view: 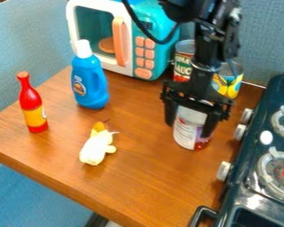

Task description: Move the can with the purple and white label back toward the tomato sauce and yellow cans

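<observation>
The gripper [190, 125] hangs right of centre, pointing down, with one finger on each side of a can. It is shut on this can [189, 126], which has a pale label and a red patch near its bottom right. Part of the can's right side is hidden by a finger. Whether its base touches the wooden table [138, 177] I cannot tell. To the left, a pale plush toy [97, 148] with an orange-yellow tip lies on the table. A blue bottle [90, 82] with a white cap stands farther back, and a red bottle [32, 106] stands at the left.
A toy microwave [100, 33] in teal and white stands at the back. Behind the arm are a red-labelled can [183, 60] and a yellow-labelled can [230, 84]. The dark stove [242, 177], with pale knobs and burners, borders the table on the right.
</observation>
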`<state>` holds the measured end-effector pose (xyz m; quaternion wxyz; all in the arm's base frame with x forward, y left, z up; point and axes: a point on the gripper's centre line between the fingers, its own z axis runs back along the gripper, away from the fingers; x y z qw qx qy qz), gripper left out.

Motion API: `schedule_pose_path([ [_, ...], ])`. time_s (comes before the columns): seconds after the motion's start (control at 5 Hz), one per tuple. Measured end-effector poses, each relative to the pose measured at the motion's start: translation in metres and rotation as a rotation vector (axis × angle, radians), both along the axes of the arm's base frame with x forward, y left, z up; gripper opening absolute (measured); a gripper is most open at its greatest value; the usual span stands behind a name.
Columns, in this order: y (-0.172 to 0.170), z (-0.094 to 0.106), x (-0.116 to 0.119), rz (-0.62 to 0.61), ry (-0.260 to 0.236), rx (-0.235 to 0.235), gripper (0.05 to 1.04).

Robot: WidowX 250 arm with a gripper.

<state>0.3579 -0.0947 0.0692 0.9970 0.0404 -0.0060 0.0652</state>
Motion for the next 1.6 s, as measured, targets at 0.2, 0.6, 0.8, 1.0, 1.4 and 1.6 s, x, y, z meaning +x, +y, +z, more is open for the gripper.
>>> schedule_pose_path([
  [0.2,0.009,0.010,0.009,0.022,-0.023,0.012,1.001],
  [0.6,0.008,0.034,0.003,-0.028,-0.066,-0.058,1.001],
  [0.8,0.005,0.047,-0.012,-0.065,-0.055,-0.089,1.001],
  [1.0,0.012,0.076,-0.049,-0.084,-0.037,-0.102,1.001],
  [1.4,0.039,0.087,-0.106,-0.164,-0.006,0.012,1.001],
  [1.6,0.084,0.069,-0.122,-0.146,0.028,0.013,1.001],
])
